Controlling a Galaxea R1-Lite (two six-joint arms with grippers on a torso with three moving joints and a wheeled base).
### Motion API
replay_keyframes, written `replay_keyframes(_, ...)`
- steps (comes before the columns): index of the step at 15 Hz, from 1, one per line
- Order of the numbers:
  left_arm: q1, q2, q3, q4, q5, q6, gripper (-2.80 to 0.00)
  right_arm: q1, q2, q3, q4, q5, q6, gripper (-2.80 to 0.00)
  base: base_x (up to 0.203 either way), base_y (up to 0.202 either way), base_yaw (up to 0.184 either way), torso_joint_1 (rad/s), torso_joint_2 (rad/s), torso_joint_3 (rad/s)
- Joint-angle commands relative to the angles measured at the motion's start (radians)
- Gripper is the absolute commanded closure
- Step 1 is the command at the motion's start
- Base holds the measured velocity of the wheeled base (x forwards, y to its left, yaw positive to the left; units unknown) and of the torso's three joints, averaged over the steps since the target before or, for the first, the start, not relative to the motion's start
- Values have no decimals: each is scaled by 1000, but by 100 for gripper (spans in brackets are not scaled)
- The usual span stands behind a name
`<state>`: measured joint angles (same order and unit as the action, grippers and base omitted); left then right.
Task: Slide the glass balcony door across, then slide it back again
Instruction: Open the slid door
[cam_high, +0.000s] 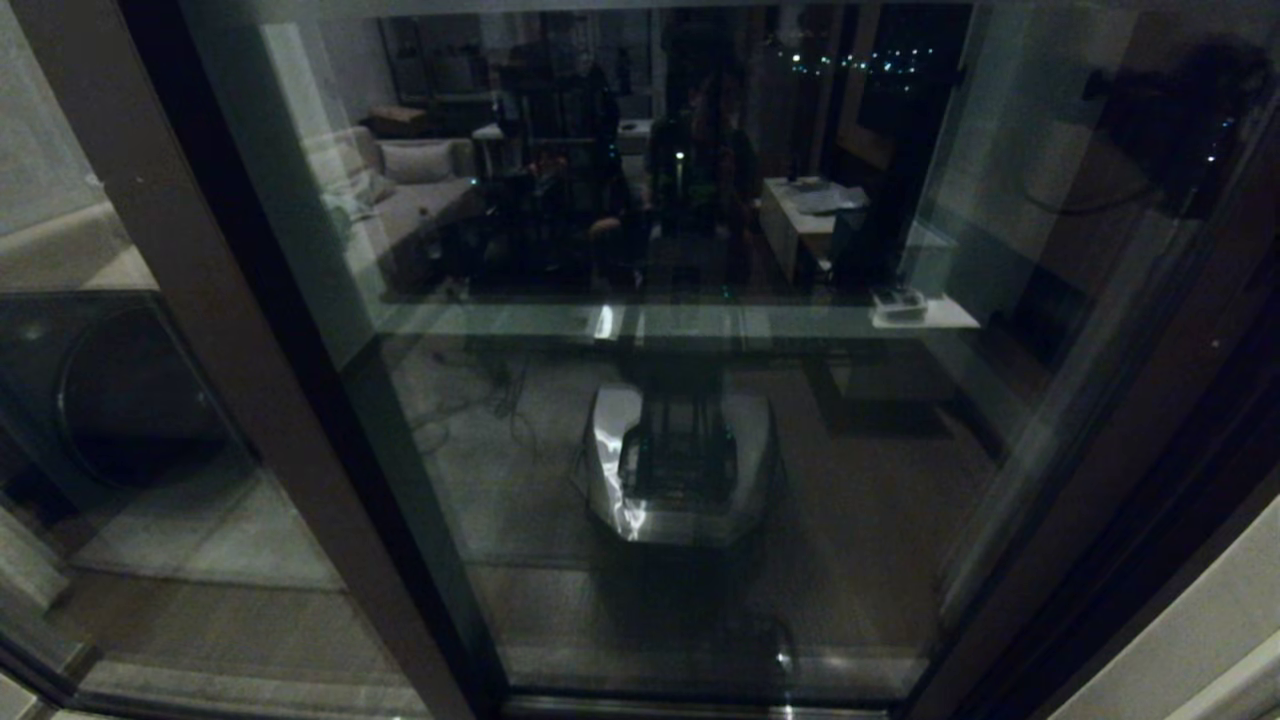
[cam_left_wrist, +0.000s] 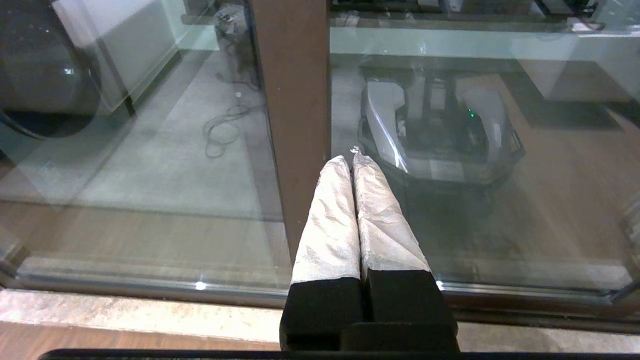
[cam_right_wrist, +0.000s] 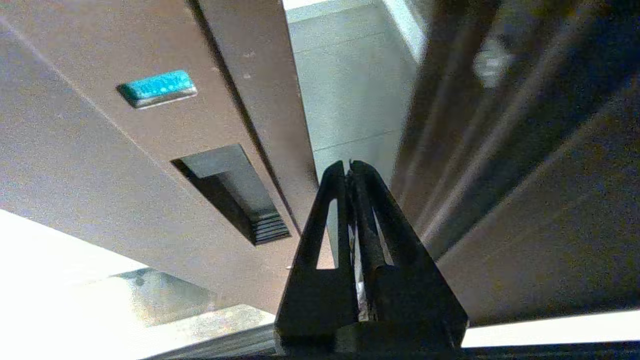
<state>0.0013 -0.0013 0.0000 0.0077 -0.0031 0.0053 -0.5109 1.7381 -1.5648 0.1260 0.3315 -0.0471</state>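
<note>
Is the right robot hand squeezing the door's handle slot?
No, the right gripper has its fingers shut on nothing, beside the handle slot, not in it.

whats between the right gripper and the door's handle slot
Only bare brown stile, in the right wrist view: the right gripper, shut, points into the gap beside the glass balcony door, handle slot alongside.

The tall, reflective glass balcony door (cam_high: 680, 400) in its dark brown metal frame stood upright and filled the centre and right of the head view, mirroring a dim room. Its brown edge stile (cam_right_wrist: 165, 165) crossed the left of the right wrist view, showing a recessed rectangular handle slot (cam_right_wrist: 235, 192).
</note>
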Motion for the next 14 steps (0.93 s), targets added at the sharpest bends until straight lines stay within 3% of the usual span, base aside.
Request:
replay_keyframes(1, 0, 0, 2, 0, 0, 0, 0, 3, -5, 9, -3, -3, -1, 0, 0, 0, 0, 0, 0, 0)
replay_keyframes(14, 0, 0, 2, 0, 0, 0, 0, 105, -78, 142, -108, -6, 21, 0, 0, 0, 0, 0, 0, 0)
